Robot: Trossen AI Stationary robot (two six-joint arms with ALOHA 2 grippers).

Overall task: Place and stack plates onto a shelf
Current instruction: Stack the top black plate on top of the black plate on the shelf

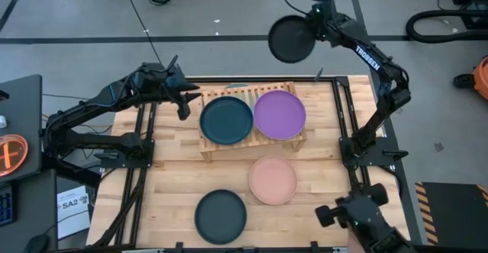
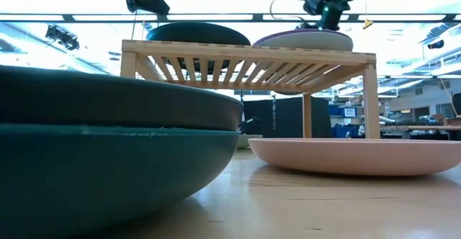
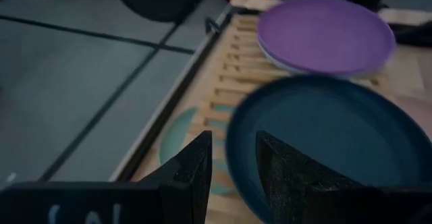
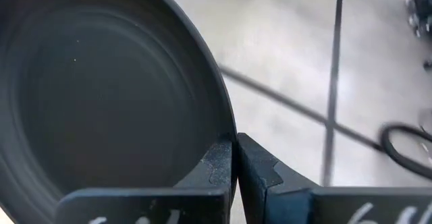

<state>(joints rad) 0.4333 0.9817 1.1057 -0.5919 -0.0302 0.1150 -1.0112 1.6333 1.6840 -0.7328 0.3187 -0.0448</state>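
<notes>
Jaws of right gripper (image 4: 234, 158) pinched tight on rim of charcoal plate (image 1: 290, 38), held out past table's far edge, above floor. Left gripper (image 1: 184, 105) jaws parted, nothing held, just beside teal plate (image 1: 226, 120) on shelf (image 1: 245, 95). Purple plate (image 1: 280, 113) on shelf's other half.

Advice, judged: bring charcoal plate in level, centre over a shelf plate, lower, then release. Keep clear of left arm.
</notes>
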